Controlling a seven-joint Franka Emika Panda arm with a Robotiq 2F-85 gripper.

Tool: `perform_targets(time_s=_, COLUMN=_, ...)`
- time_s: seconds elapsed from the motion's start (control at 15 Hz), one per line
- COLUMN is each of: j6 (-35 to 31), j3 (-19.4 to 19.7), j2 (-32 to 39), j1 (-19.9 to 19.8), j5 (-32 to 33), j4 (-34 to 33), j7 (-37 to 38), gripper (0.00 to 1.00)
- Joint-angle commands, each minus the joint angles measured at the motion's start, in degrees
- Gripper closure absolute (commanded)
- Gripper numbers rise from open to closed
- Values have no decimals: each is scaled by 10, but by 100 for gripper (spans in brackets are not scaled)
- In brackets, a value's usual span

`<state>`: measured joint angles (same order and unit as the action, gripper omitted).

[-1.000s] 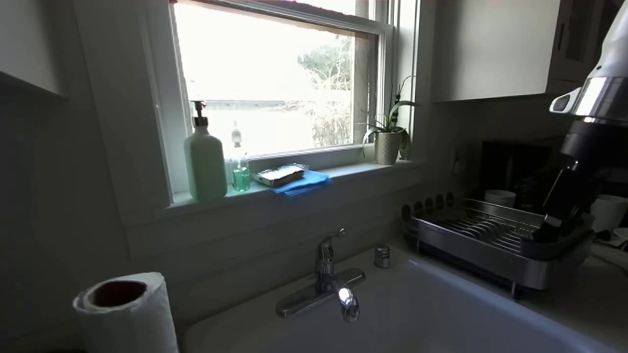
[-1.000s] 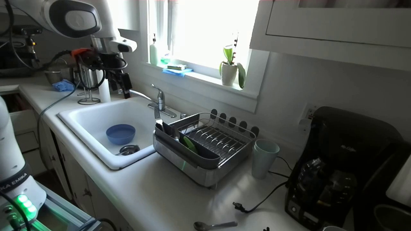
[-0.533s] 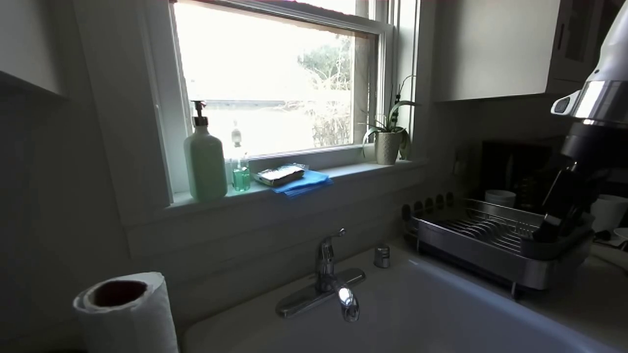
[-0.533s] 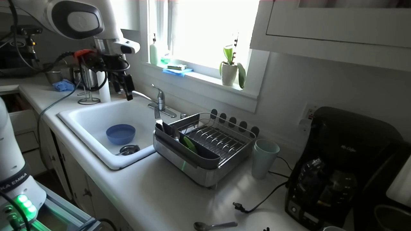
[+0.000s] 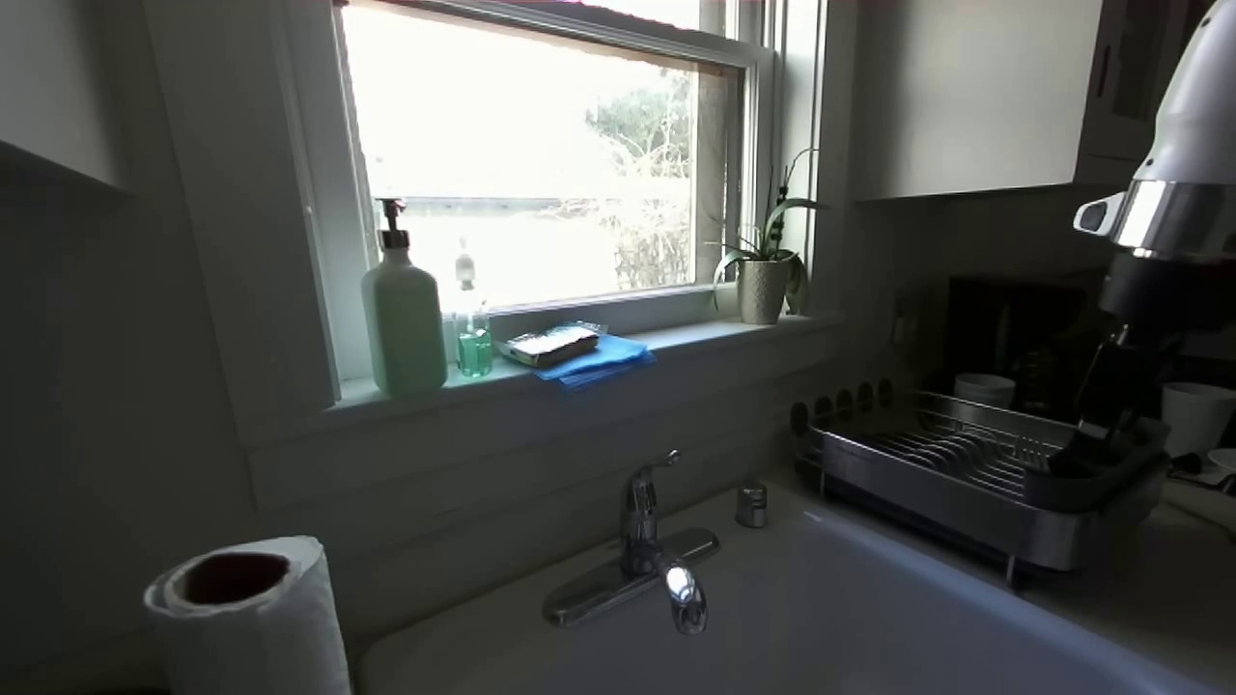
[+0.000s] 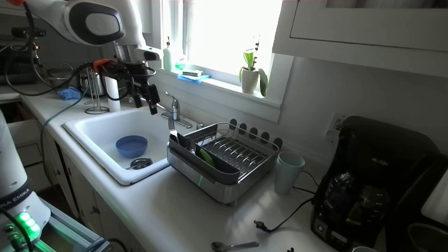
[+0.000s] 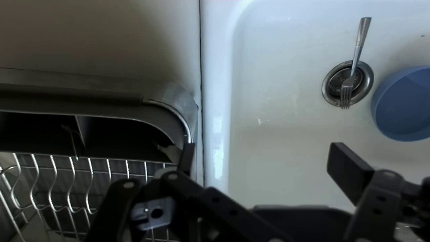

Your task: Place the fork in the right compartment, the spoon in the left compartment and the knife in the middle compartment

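Claw point(image 6: 146, 107) has moved closer; tines-up fork point(image 6: 173, 132) stands near it.

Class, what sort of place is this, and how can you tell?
A kitchen, probably in a home, judging by a white rectangular sink, a silver metal dish rack and a black, boxy coffee maker.

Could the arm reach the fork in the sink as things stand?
Probably yes: the gripper is open, and nothing covers the fork lying partly over the drain, beside the blue bowl.
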<state>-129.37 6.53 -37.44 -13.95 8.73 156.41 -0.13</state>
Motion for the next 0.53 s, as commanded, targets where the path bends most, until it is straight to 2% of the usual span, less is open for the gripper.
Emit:
perform_targets(time_s=0.0, j6=-14, j3=9, j2=53, j1=-6, j5=26, j4=-29, j7=-13, gripper=0)
perform_targets(time_s=0.47, j6=-42, j3=16, j2=117, j1=-17, j5=63, j4=-66, j7=-10, gripper=0)
